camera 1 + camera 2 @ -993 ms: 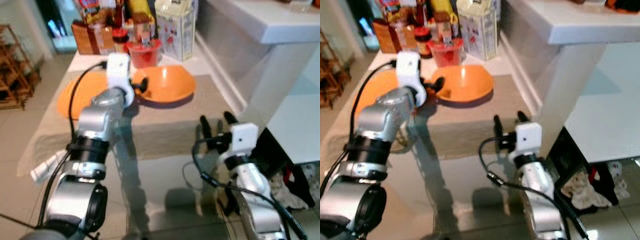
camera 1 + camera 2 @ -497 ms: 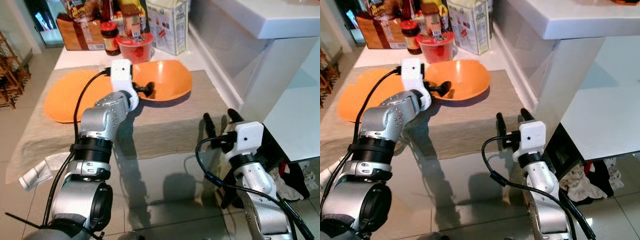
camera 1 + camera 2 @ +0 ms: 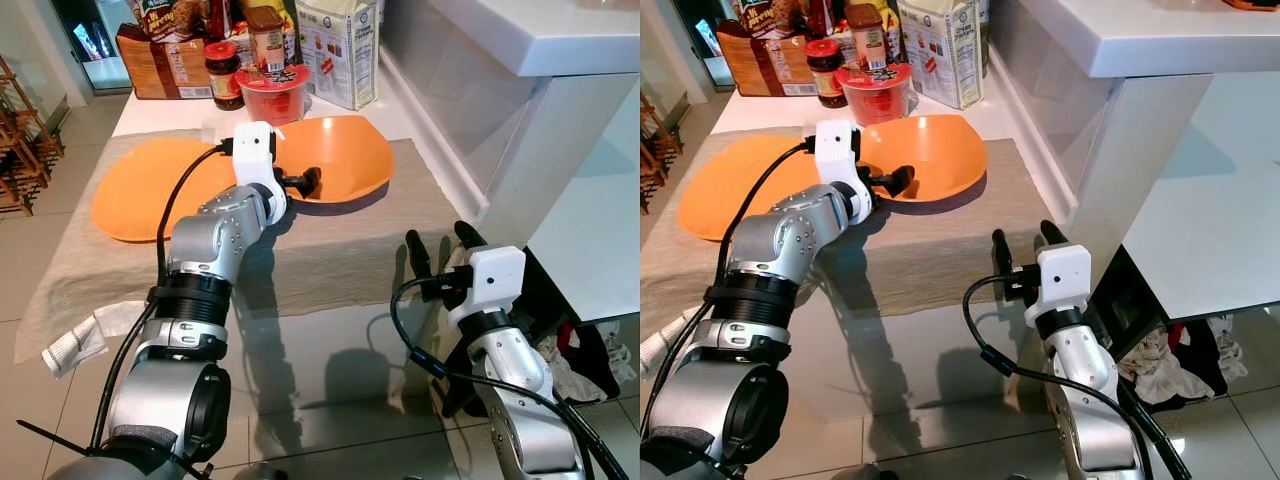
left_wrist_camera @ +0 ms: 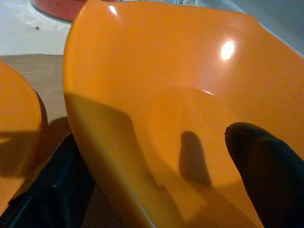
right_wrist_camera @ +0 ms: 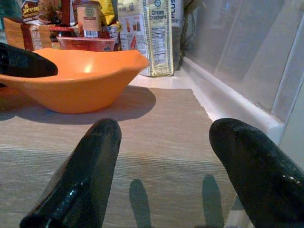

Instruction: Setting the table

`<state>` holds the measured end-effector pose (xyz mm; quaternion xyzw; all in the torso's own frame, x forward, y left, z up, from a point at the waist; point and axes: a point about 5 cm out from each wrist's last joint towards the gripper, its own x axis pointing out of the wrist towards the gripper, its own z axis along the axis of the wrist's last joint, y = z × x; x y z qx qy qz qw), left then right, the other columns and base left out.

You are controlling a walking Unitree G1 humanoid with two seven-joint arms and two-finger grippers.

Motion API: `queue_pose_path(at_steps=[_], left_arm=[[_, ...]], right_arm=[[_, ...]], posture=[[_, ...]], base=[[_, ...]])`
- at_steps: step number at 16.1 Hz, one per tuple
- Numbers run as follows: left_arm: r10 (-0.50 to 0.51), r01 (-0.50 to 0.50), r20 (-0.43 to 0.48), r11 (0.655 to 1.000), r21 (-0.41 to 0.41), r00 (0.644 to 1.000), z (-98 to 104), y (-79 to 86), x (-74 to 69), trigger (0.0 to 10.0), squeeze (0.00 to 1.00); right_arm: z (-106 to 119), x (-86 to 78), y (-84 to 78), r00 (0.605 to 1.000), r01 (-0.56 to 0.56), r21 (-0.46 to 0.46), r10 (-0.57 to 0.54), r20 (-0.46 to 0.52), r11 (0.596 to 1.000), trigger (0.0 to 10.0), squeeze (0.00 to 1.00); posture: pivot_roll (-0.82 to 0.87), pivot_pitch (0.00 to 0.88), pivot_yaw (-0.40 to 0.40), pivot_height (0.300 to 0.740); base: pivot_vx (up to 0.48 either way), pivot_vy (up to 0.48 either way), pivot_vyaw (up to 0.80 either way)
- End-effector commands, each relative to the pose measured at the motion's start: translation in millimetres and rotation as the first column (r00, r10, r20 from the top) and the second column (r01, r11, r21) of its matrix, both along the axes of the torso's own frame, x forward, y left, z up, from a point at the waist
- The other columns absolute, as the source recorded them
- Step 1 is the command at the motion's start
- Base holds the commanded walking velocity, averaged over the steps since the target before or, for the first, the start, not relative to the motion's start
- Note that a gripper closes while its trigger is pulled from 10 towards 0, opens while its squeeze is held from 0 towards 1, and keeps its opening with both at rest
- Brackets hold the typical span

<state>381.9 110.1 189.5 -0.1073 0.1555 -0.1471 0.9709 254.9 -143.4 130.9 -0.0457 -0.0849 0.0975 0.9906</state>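
Note:
An orange bowl (image 3: pixel 345 160) sits tilted at the far side of a beige table mat (image 3: pixel 330 250). My left gripper (image 3: pixel 300 185) is shut on the bowl's near-left rim, one black finger (image 4: pixel 266 175) inside the bowl and the other finger (image 4: pixel 52 185) under its outer wall. To the left of the bowl, a flat orange plate (image 3: pixel 150 190) lies on the mat. My right gripper (image 3: pixel 440 245) hovers open over the mat's near right edge, its fingertips (image 5: pixel 90 166) spread and holding nothing. It points toward the bowl (image 5: pixel 80 80).
Beyond the bowl stand a red tub (image 3: pixel 270 95), a jar (image 3: pixel 222 75), a cracker box (image 3: pixel 337 50) and other food packs. A white counter (image 3: pixel 560 40) rises on the right. The table's white front lies near me, with a crumpled napkin (image 3: pixel 75 340) at its left.
The whole view has shifted and sharpened as the camera moved. My left gripper stays on the bowl's rim, and the right gripper holds the same open pose.

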Motion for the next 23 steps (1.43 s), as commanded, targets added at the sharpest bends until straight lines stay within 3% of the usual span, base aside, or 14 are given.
queue_pose_path(at_steps=[1, 5, 6, 8, 11, 17, 19, 23], left_arm=[[-0.01, 0.01, -0.003, 1.0, -0.019, 1.0, 6, -2.9, 0.4, 10.0, 0.0], [-0.003, 0.003, 0.001, 0.999, -0.052, 1.0, 10, -1.9, 1.9, 10.0, 0.0], [-0.013, 0.013, -0.006, 0.997, -0.071, 1.0, 10, -3.7, 1.5, 0.0, 0.0], [-0.007, 0.006, -0.011, 0.997, -0.078, 1.0, 9, -3.9, 1.5, 0.0, 0.0], [-0.027, 0.026, -0.035, 1.0, -0.008, 0.999, 4, -4.5, 0.9, 0.0, 0.0], [-0.052, 0.055, -0.071, 0.998, 0.032, 0.996, -3, -5.4, -2.1, 0.0, 0.0], [-0.049, 0.052, -0.079, 0.998, 0.027, 0.996, -4, -4.1, -2.8, 0.0, 0.0], [-0.008, -0.002, -0.097, 0.995, -0.097, 0.995, -3, -4.5, -4.6, 0.0, 0.0]], right_arm=[[0, 2.1, 2.1, 1.0, -0.012, 0.0, 0.012, -0.01, 1.0, 10.0, 0.0], [1, 2.0, 2.5, 1.0, -0.013, -0.002, 0.013, -0.012, 1.0, 10.0, 0.0], [0, 1.4, 2.6, 1.0, -0.012, -0.002, 0.012, -0.018, 1.0, 10.0, 0.0], [0, 1.1, 2.3, 1.0, -0.012, -0.004, 0.012, -0.022, 1.0, 10.0, 0.0], [0, 1.8, 1.5, 1.0, -0.008, -0.006, 0.008, -0.023, 1.0, 10.0, 0.0], [-2, 2.3, 1.7, 1.0, -0.001, 0.0, 0.001, -0.03, 1.0, 10.0, 0.0], [-3, 3.1, 1.6, 0.999, 0.0, -0.001, 0.0, -0.033, 1.0, 10.0, 0.0], [-3, 4.0, 2.4, 0.999, 0.002, 0.002, -0.002, -0.033, 1.0, 10.0, 0.0]], posture=[[-0.04, 0.0, 0.016, 0.74], [-0.04, 0.001, 0.011, 0.74], [-0.04, 0.005, 0.01, 0.74], [-0.04, 0.007, 0.01, 0.74], [-0.05, 0.009, 0.013, 0.74], [-0.04, 0.0, 0.02, 0.74], [-0.03, 0.0, 0.023, 0.74], [-0.03, 0.0, 0.026, 0.74]], base=[[0.0, 0.0, 0.0], [0.0, 0.0, 0.0], [0.0, 0.0, 0.0], [0.0, 0.0, 0.0], [0.0, 0.0, 0.0], [0.0, 0.0, 0.0], [0.0, 0.0, 0.0], [0.0, 0.0, 0.0]])
